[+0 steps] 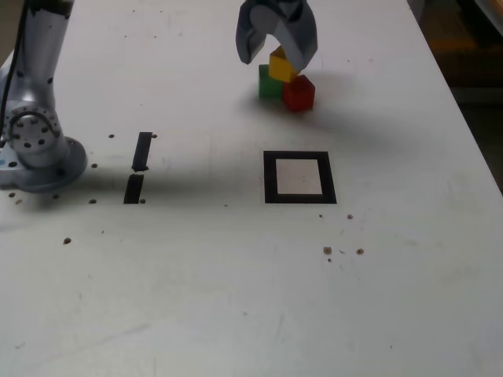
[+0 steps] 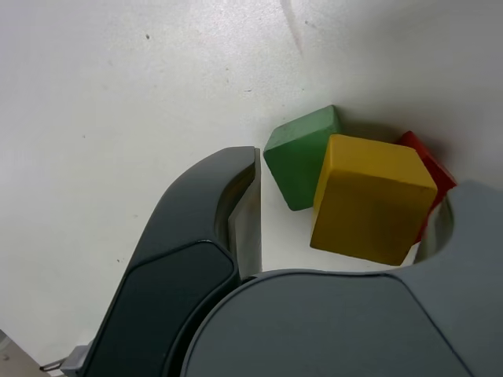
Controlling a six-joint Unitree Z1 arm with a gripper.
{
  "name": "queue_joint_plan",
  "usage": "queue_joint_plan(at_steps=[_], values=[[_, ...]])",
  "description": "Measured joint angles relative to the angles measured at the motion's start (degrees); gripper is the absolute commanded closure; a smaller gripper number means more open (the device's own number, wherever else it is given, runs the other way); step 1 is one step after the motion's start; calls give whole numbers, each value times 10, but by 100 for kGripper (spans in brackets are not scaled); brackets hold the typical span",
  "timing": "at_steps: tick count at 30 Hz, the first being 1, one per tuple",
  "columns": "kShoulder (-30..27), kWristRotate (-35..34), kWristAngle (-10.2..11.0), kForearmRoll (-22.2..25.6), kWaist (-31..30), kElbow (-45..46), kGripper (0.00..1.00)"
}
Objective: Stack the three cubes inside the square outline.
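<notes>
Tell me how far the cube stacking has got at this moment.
Nothing is stacked yet: the square outline holds no cube. In hand: the pincer brackets the yellow cube, which sits atop the green cube and red cube; a gap remains beside one jaw, so no firm grip shows. All three placements remain.

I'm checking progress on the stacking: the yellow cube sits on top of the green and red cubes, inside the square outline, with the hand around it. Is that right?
Not quite. The yellow cube does sit on the green cube and red cube, with the hand around it, but the pile is outside the square outline, farther back on the table, as the exterior view shows.
</notes>
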Motion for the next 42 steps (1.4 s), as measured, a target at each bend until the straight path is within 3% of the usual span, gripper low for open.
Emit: queue_joint_plan(at_steps=[6,17,22,26,32,35,38,42], values=[[10,4,-7,-18,0,0,52],[4,-1,-27,-8,1,-6,63],[-46,-23,-29,19,1,-4,65],[-112,-79,-31,31,-1,60,65],[-197,-197,-70,-50,-29,184,65],[-182,-262,-90,-101,-46,246,65],[-170,-322,-92,-125,-57,308,65],[-168,-349,-69,-129,-62,325,65]])
